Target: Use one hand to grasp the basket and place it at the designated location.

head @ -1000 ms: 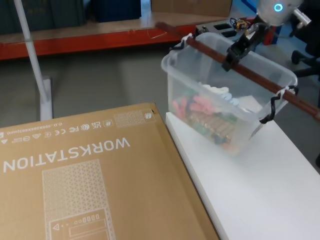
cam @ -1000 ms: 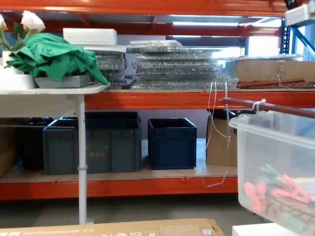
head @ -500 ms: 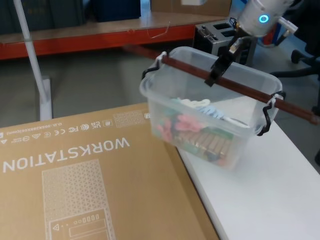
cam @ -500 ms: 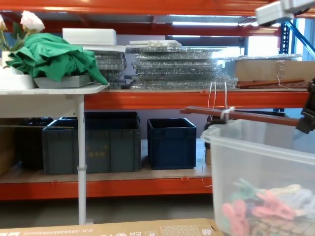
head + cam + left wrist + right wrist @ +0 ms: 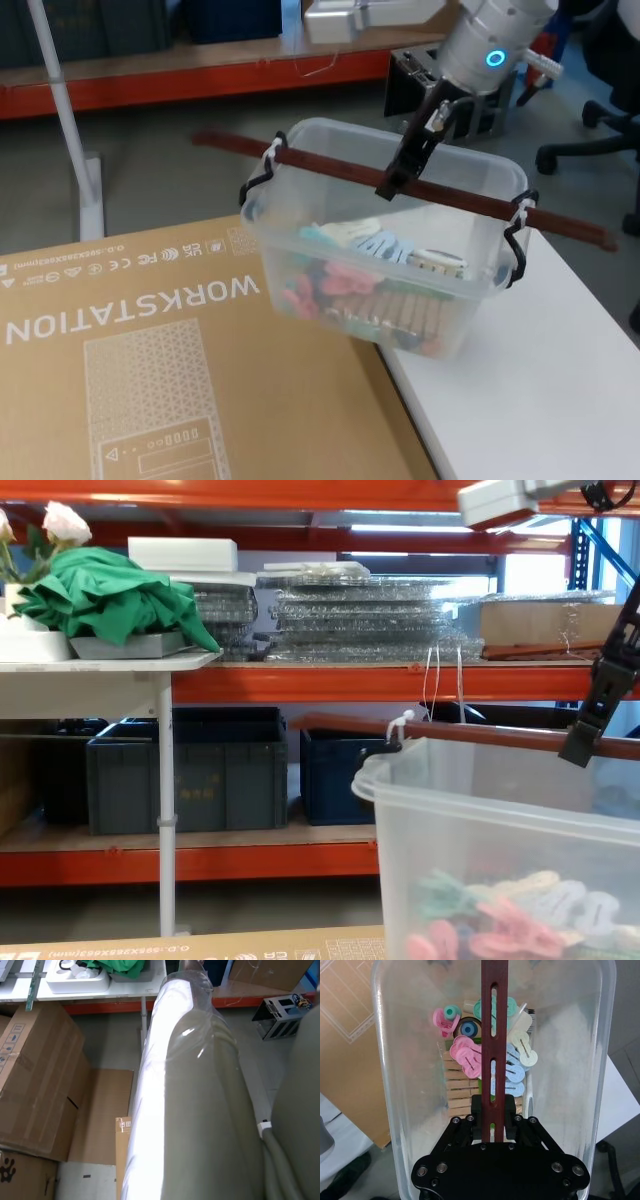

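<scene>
The basket [image 5: 290, 250] is a translucent tub that hangs in the air over the seam between the cardboard box and the white table. Its reddish-brown rod handle [image 5: 320, 163] is tied to the rim with white zip ties. My right gripper [image 5: 392, 186] is shut on the middle of the rod. In the right wrist view the gripper [image 5: 493, 1106] clamps the slotted rod [image 5: 494, 1020] above pink, green and blue pegs [image 5: 465, 1052]. The chest view shows the basket [image 5: 480, 820] low at the right with the gripper [image 5: 580, 746] on its rod [image 5: 450, 733].
A large cardboard box [image 5: 150, 350] printed WORKSTATION lies at the left, and a white table [image 5: 540, 390] at the right. A white pole [image 5: 60, 100] stands at the far left. Dark crates [image 5: 200, 770] sit under the orange shelving. An office chair [image 5: 600, 140] is at the far right.
My right gripper has carried the basket to the left, from above the white table toward the cardboard box. The grip on the rod is unchanged.
</scene>
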You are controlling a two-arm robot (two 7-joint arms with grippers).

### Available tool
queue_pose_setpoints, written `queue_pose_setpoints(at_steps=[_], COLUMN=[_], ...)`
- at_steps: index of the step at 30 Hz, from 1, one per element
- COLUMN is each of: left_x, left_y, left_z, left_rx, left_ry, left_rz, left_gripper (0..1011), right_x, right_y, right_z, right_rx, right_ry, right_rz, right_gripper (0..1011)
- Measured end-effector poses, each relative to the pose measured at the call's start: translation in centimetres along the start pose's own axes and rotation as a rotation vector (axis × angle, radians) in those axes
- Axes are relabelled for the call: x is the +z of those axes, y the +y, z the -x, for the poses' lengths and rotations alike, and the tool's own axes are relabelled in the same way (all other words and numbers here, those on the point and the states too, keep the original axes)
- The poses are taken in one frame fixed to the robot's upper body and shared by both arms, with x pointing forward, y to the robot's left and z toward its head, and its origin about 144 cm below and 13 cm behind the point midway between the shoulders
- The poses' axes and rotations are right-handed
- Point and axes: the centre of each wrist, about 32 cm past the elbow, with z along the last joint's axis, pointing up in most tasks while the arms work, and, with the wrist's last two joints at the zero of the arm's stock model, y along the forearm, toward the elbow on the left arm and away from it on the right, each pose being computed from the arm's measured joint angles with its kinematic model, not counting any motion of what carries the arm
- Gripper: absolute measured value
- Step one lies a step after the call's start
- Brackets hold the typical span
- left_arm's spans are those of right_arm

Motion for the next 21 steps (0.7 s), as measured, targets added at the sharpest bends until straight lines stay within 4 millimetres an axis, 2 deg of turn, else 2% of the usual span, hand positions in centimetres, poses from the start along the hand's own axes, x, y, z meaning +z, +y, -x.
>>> queue_pose_setpoints(at_steps=[16, 21], left_x=[0.0, 0.0], left_y=[0.0, 0.0], left_z=[0.0, 0.0], left_rx=[0.000, 0.000], left_ry=[-0.001, 0.000], left_rz=[0.000, 0.000], left_gripper=[0, 0], right_x=[3.2, 5.1], right_y=[1.1, 1.6], right_z=[-1.4, -1.9], right_rx=[0.015, 0.009], right_ry=[-0.178, -0.288], right_rz=[-0.045, -0.083], right_gripper=[238, 238])
